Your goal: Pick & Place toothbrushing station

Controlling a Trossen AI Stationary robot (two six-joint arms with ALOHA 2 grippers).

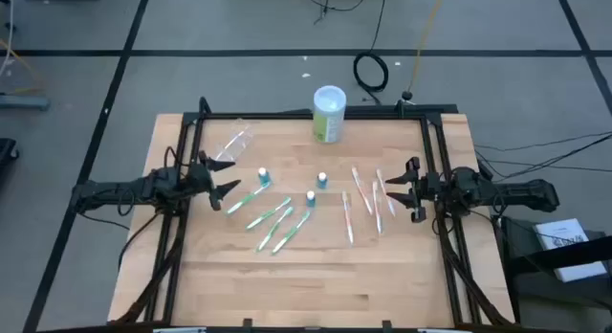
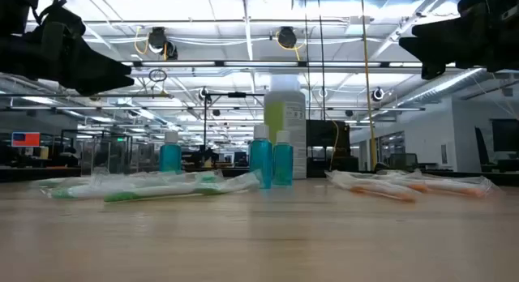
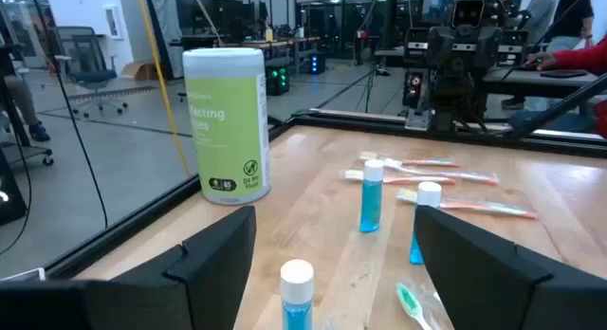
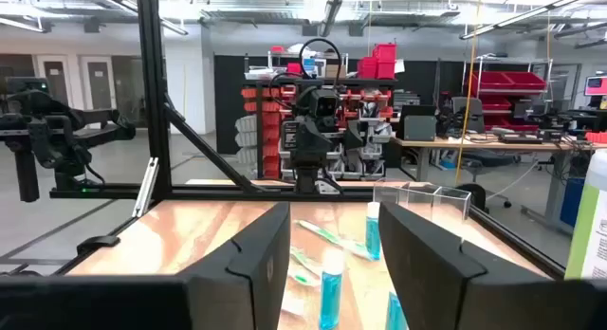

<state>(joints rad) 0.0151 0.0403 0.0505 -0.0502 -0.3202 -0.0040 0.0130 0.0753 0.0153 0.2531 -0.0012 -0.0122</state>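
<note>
The station's parts lie loose on the wooden table (image 1: pixel 316 276). A clear cup (image 1: pixel 232 144) sits near the far left. Three teal white-capped tubes (image 1: pixel 263 176) (image 1: pixel 322 180) (image 1: pixel 311 196) stand upright mid-table. Green-and-white toothbrushes (image 1: pixel 273 218) lie flat left of centre, and pale pinkish ones (image 1: pixel 368 194) lie flat right of centre. My left gripper (image 1: pixel 228 177) hovers open at the left edge, above the table. My right gripper (image 1: pixel 394 191) hovers open at the right edge, beside the pinkish brushes. Neither holds anything.
A bigger green-and-white canister (image 1: pixel 328 113) stands at the middle of the far edge. A black frame (image 1: pixel 306 113) runs along the table's far, left and right sides. The near half of the table (image 1: pixel 316 295) is bare wood.
</note>
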